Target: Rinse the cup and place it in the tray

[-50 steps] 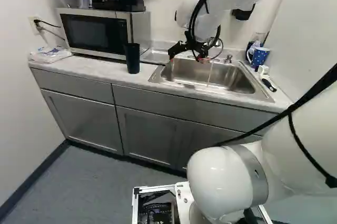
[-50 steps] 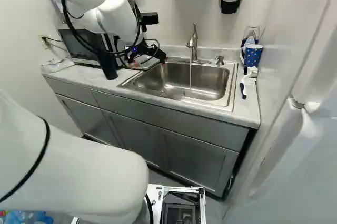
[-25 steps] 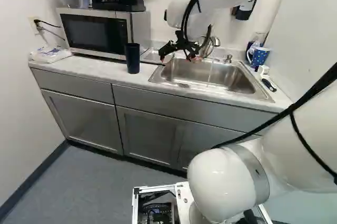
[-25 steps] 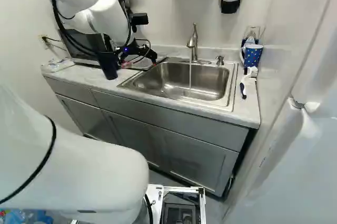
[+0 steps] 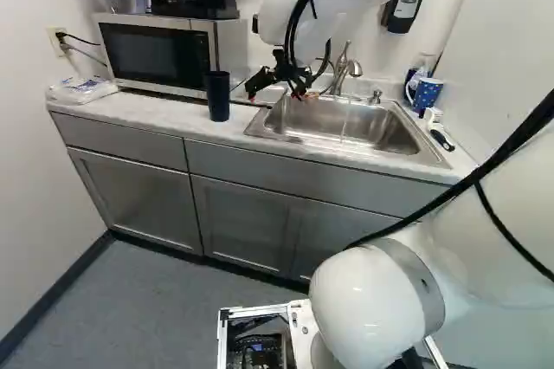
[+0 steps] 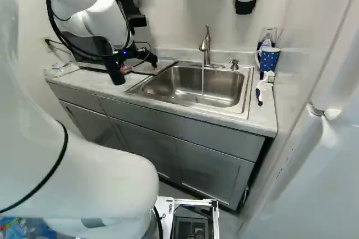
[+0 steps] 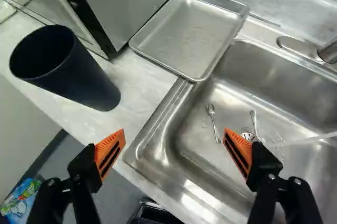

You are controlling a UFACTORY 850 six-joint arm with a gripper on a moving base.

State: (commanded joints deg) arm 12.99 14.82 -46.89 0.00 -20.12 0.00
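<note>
The tall dark-blue cylindrical cup (image 7: pixel 68 71) is stood upright on the pale marbled desk (image 5: pixel 138 111), btwn the silver-and-black microwave (image 5: pixel 164 53) & the desk's front edge, i.e. outside the jaws. The black gripper (image 5: pixel 275 93) w/ orange pads is held above the desk & the near corner of the stainless-steel sink (image 7: pixel 195 171); its jaws are spread wide, w/ nothing pinched btwn them. In the wrist view the cup is placed ahead of one finger, off to the side of the gap. The shallow rectangular metal tray (image 7: pixel 189 29) is laid btwn microwave & sink, one corner set over the sink's rim, well apart from the cup. Thin water is run into the basin from the curved metal faucet (image 6: pixel 206 45); a small metal spoon (image 7: pixel 211 110) & a 2nd slim metal utensil (image 7: pixel 254 121) are left on the basin floor, the latter near the drain (image 7: pixel 247 134). At the sink's far side, seen in the right base view, a blue dotted mug (image 6: pixel 270 59) w/ a white handle is kept near the wall, & a black-and-white brush (image 6: pixel 259 95) is laid on the desk just beside the rim. A clear plastic bag (image 5: pixel 82 89) is placed beside the microwave.
</note>
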